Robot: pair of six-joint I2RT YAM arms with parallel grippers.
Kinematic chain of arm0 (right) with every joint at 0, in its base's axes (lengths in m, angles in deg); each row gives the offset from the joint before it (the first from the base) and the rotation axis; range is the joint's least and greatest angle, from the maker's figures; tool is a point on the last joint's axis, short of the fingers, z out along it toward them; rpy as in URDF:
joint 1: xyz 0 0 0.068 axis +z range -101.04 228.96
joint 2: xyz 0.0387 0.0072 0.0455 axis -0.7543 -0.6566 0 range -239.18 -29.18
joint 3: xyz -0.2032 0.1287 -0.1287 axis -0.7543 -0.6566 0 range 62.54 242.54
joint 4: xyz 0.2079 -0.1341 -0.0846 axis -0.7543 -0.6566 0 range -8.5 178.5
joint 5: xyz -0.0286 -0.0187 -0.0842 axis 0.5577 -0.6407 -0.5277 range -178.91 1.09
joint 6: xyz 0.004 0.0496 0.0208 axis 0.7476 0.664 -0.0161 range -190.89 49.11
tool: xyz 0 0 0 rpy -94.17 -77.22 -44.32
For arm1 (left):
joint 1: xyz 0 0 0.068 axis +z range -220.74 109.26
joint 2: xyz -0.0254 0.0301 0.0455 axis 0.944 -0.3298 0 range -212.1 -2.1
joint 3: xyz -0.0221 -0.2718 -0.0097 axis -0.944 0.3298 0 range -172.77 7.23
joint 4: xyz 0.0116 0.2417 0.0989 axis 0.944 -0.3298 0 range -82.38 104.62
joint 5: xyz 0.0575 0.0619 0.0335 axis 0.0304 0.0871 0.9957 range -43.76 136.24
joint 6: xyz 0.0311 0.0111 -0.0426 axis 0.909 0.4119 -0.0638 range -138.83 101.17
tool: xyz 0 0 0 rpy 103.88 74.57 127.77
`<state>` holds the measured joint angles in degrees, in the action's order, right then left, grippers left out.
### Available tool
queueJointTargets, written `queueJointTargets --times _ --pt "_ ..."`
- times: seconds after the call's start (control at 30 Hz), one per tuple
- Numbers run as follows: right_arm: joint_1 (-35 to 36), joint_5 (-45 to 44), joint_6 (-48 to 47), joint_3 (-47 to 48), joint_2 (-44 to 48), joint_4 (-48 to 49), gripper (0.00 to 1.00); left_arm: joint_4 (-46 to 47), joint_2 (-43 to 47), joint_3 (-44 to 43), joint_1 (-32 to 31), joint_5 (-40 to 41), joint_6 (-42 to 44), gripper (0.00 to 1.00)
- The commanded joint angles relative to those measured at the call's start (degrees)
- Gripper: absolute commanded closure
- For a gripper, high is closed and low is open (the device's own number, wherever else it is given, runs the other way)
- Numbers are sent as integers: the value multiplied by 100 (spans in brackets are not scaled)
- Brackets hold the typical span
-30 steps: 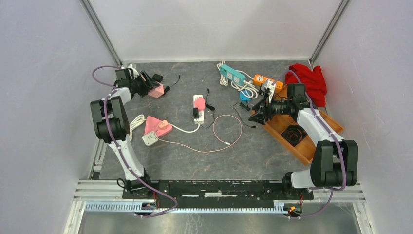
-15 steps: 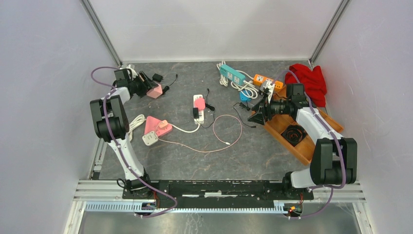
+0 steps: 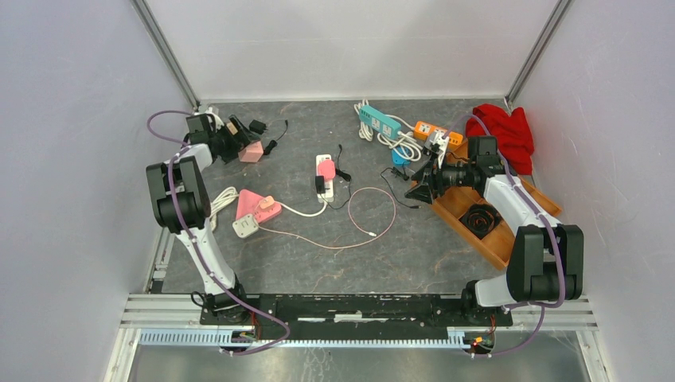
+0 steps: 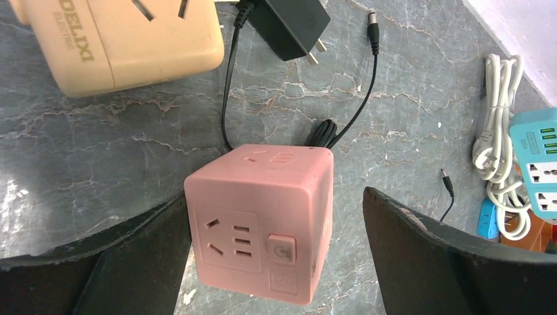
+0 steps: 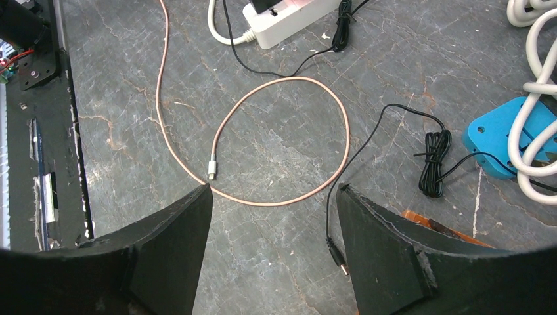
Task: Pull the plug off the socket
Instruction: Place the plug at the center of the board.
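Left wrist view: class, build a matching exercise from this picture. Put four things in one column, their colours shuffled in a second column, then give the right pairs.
Things:
1. cube socket
2. plug adapter
3. DELIXI power strip
4. outlet strip at the right edge

Colours:
A. black
B. teal
C. beige
D. pink

Pairs: 1-D; 2-A; 3-C; 4-B
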<state>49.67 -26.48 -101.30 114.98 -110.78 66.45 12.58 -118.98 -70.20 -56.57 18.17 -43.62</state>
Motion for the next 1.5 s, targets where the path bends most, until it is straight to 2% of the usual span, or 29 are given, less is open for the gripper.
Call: queueJointTargets --times 0.0,0.27,0.7,0.9,1.07,1.27,1.4,1.47 --pt "22 -4 -113 257 -32 -46 24 181 596 102 58 315 180 0" --pt "22 23 -120 265 -9 -55 24 232 1193 536 54 1309 551 0" --pt "20 5 -138 260 22 -68 24 397 1960 909 47 1546 631 0" --pt "24 0 -144 258 30 -70 24 432 2714 1068 -4 1816 873 0" --pt "19 -12 -158 257 26 -67 24 520 3361 1218 -271 2207 1242 0" --pt "20 -13 -175 266 13 -90 24 1219 4328 1859 -567 2787 1578 0" --pt "22 -12 -171 262 -4 -98 24 1557 4599 2176 -804 3385 1271 0" --pt "19 -16 -184 266 -18 -98 24 1503 4558 2068 -856 3020 1202 0"
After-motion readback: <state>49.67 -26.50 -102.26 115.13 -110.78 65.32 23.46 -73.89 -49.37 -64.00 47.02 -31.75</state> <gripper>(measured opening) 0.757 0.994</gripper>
